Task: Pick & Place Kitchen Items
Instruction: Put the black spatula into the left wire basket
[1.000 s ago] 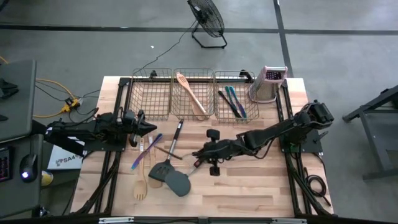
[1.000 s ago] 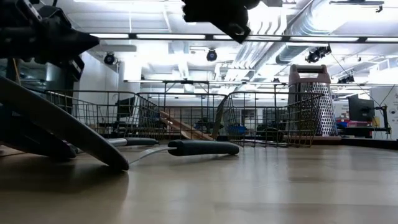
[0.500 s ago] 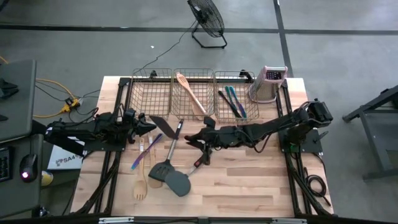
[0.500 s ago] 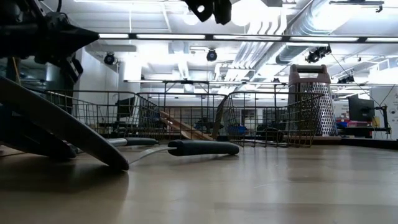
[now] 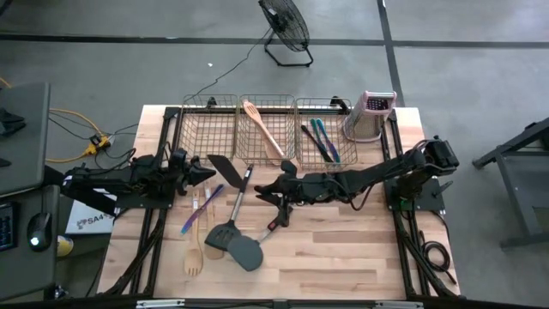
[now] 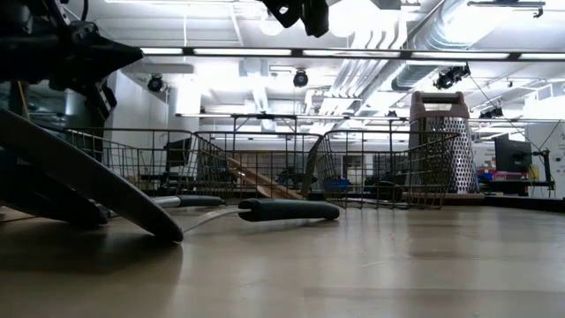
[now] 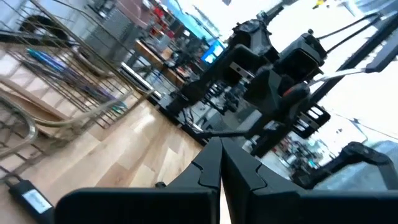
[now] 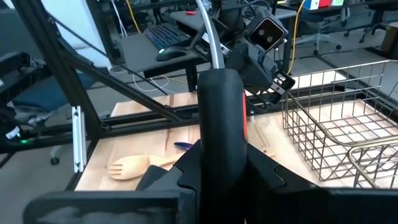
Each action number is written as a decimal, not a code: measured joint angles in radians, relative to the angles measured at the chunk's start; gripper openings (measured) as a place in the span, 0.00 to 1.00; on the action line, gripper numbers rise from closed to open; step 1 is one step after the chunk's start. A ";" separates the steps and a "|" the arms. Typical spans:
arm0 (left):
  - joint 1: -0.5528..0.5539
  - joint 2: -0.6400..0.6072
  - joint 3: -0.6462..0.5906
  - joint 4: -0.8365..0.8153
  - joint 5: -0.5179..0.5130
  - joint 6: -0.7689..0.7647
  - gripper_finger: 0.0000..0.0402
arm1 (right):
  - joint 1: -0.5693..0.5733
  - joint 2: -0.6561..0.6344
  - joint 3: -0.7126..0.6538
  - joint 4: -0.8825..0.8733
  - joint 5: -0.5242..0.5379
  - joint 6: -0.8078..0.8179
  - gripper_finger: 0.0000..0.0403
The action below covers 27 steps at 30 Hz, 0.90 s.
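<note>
Left pincer (image 5: 206, 172) hovering over the counter's (image 5: 343, 257) left side, fingers pressed together on nothing. Loose below it: a purple piece (image 5: 202, 208), wooden fork (image 5: 194, 256), two dark grey spatulas (image 5: 236, 243). Right pincer (image 5: 273, 190) at centre, clamped on a black-handled spatula (image 5: 225, 168) lifted clear of the counter, blade toward the left pincer. Wooden spoon (image 5: 262, 129) in the middle basket (image 5: 249, 142).

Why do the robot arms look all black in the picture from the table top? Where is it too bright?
Low view: ceiling lights glare behind them, so the left pincer and a bit of the right arm show as black shapes; the table has a sheen. Left wrist view: the far background burns out white. High view: even light, soft shadows.
</note>
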 joint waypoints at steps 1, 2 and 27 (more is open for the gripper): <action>0.000 0.000 0.000 0.000 -0.014 -0.002 0.01 | 0.000 0.000 0.000 0.007 0.001 0.011 0.15; 0.000 0.000 0.000 0.002 -0.025 -0.002 0.01 | -0.001 0.000 0.000 0.014 0.001 0.022 0.15; 0.000 0.508 0.409 0.175 -0.050 0.244 0.58 | -0.115 0.056 0.001 0.279 -0.065 0.196 0.15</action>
